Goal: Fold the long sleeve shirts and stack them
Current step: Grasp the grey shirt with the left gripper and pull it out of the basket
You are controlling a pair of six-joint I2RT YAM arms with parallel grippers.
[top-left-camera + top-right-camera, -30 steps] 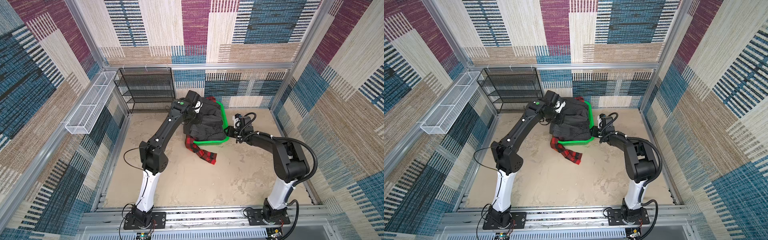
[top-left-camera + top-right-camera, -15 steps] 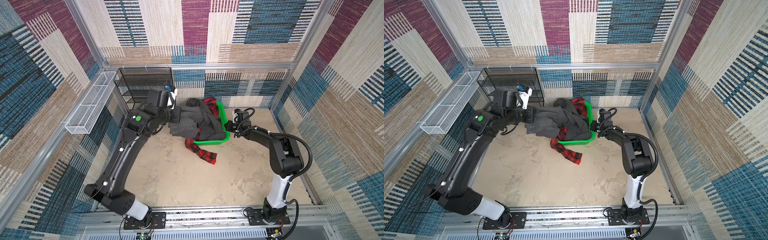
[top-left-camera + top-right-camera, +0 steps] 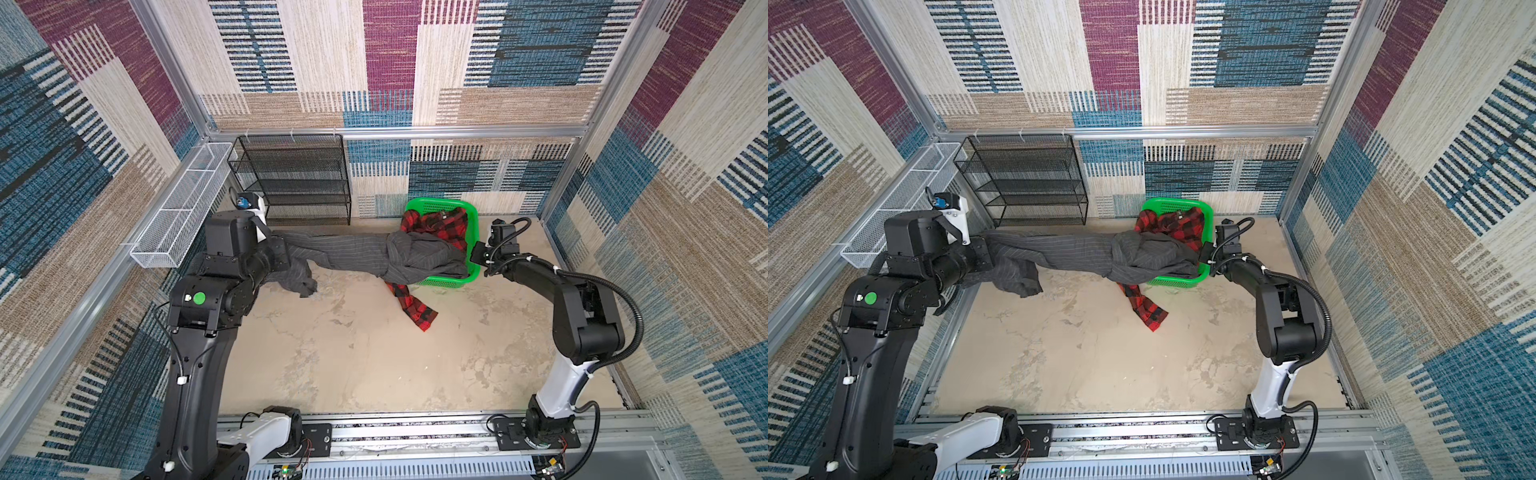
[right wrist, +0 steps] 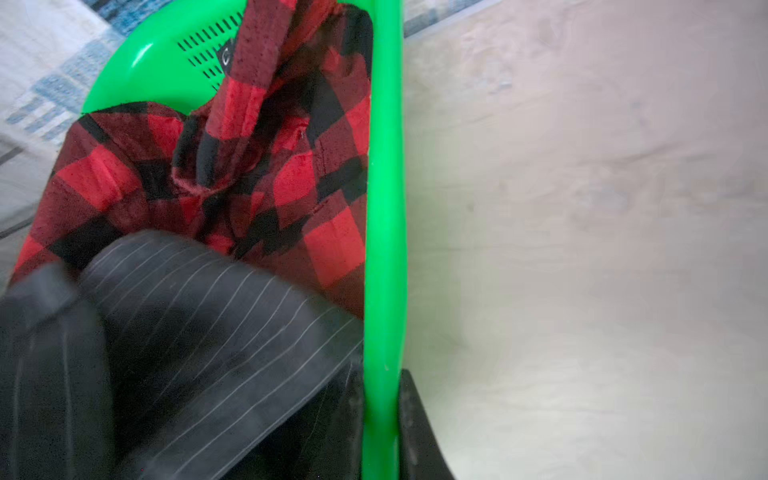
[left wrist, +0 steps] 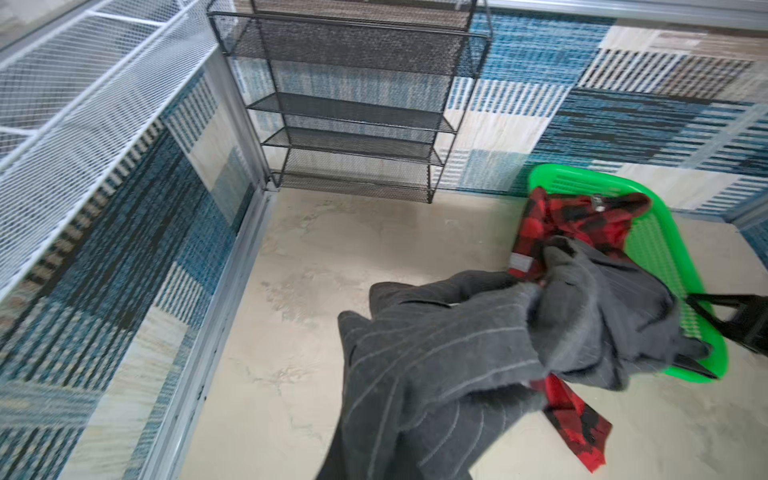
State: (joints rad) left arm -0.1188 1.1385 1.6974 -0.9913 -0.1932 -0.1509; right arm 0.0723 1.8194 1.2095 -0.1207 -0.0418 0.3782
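The dark grey pinstriped shirt hangs stretched from the green basket leftward to my left gripper, which is shut on it. In the left wrist view the grey cloth covers the fingers. The red-and-black check shirt lies in the basket, one sleeve trailing onto the table. My right gripper is shut on the basket's near right rim, one finger inside and one outside.
A black mesh shelf rack stands against the back wall, left of the basket. A white wire tray hangs on the left wall beside my left arm. The beige tabletop spreads in front of the shirts.
My left arm swung left, dragging the grey shirt out of the basket and uncovering the red check shirt. The right gripper closed on the basket rim.
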